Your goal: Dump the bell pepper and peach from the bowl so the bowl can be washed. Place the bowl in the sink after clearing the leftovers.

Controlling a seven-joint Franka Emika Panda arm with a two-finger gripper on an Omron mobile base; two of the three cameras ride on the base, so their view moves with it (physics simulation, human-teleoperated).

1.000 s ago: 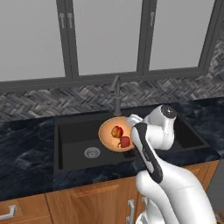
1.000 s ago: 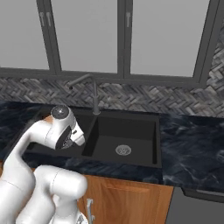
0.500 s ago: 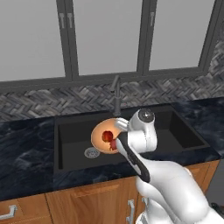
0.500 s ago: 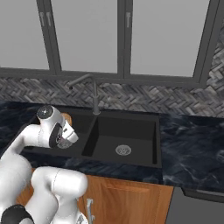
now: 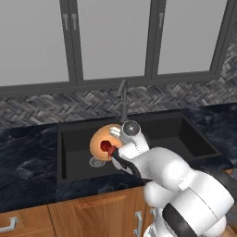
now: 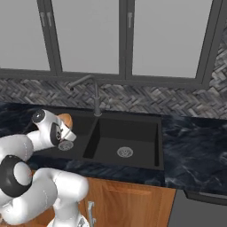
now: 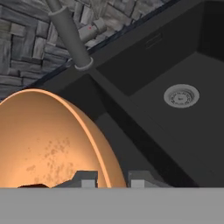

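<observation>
The orange-tan bowl [image 5: 101, 140] hangs tipped on its side over the left basin of the black sink [image 5: 152, 134], its opening facing left. My gripper [image 5: 116, 149] is shut on the bowl's rim; in the hand view the rim runs between the two fingertips [image 7: 87, 178] and the bowl [image 7: 43, 140] takes up the left half. The dark-red bell pepper [image 5: 107, 146] lies against the bowl's lower inside wall. The peach shows beside the pepper. From the right base view, a sliver of the bowl [image 6: 66, 118] peeks out behind the hand [image 6: 61, 131].
A slim dark faucet [image 5: 122, 98] stands at the sink's back edge, just behind the bowl. Silvery drains sit in the left basin [image 5: 97, 162] and the right basin [image 6: 125, 152]. Dark marbled counter [image 6: 195, 142] flanks the sink; a herringbone backsplash and windows rise behind.
The arm has carried the bowl leftward over the left basin and tipped it further onto its side. The peach, seen beside the pepper a second ago, still shows there.
</observation>
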